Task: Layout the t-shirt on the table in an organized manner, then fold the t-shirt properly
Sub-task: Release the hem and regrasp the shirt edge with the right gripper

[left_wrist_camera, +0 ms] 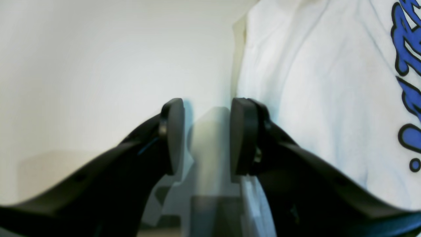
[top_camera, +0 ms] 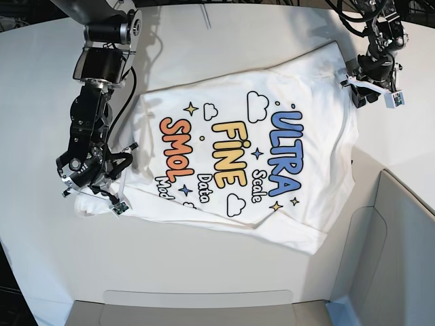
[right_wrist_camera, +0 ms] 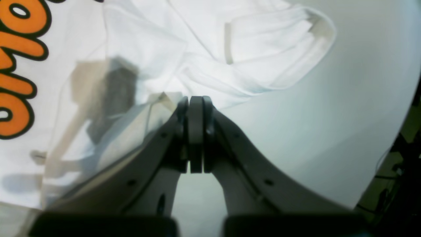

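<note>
The t-shirt (top_camera: 251, 156) lies spread print-up on the table (top_camera: 41, 81), between the two grippers. The right gripper (right_wrist_camera: 196, 98) sits at the sleeve end of the shirt, its pads pressed together; in its wrist view the tips meet just at the cloth's edge, with a bunched sleeve (right_wrist_camera: 279, 56) just ahead and to the right of them and orange lettering (right_wrist_camera: 16, 65) off to the left. Whether a fold of fabric is pinched between the pads cannot be told — nothing shows between them. The left gripper (left_wrist_camera: 205, 131) stands with its jaws apart beside the opposite edge of the shirt: bare table shows through the gap, and the white cloth with blue lettering (left_wrist_camera: 408, 65) runs along the outer side of the right-hand pad (left_wrist_camera: 241, 135).

The base view alone gives the whole layout — the shirt somewhat skewed, wrinkled along its lower hem, the print's large coloured words readable, its lower part partly hidden by folded cloth. The wrist views give what it cannot: how the pads stand. The right wrist view also shows the table's curved rim (right_wrist_camera: 388, 131) beyond the sleeve.

In the base view the right arm (top_camera: 95, 115) reaches down from above, wrist bent toward the sleeve; the left arm (top_camera: 377, 54) comes in from the far corner, its gripper well above the table by the shirt's edge.
</note>
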You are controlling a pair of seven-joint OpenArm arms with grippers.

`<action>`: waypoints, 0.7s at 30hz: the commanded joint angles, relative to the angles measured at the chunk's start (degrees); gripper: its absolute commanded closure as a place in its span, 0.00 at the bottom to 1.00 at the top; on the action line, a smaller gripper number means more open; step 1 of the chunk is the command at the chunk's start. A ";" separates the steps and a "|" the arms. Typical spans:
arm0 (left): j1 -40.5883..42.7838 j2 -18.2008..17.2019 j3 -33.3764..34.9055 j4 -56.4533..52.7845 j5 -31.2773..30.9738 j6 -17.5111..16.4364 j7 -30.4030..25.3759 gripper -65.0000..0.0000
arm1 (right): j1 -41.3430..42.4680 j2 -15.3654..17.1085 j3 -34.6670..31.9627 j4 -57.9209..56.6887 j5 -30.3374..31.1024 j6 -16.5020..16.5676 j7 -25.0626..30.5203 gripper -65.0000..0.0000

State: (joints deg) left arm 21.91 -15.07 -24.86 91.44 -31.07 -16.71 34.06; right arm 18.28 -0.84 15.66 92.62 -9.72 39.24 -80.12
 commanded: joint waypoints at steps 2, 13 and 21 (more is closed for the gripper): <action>0.29 -0.53 -0.32 0.56 0.26 0.23 0.62 0.64 | 2.42 0.09 -0.41 0.79 0.09 0.76 0.12 1.00; 0.37 -0.53 -0.15 0.56 0.26 0.23 0.62 0.64 | 6.38 3.00 -2.69 1.14 5.54 0.76 0.12 0.73; 0.55 -0.53 -0.15 0.56 0.26 0.23 0.62 0.64 | 7.26 3.08 3.64 0.44 10.64 0.76 0.12 0.51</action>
State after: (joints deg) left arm 22.06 -15.09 -24.86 91.44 -31.07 -16.71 34.02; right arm 23.92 2.13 19.33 92.36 0.32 39.24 -80.38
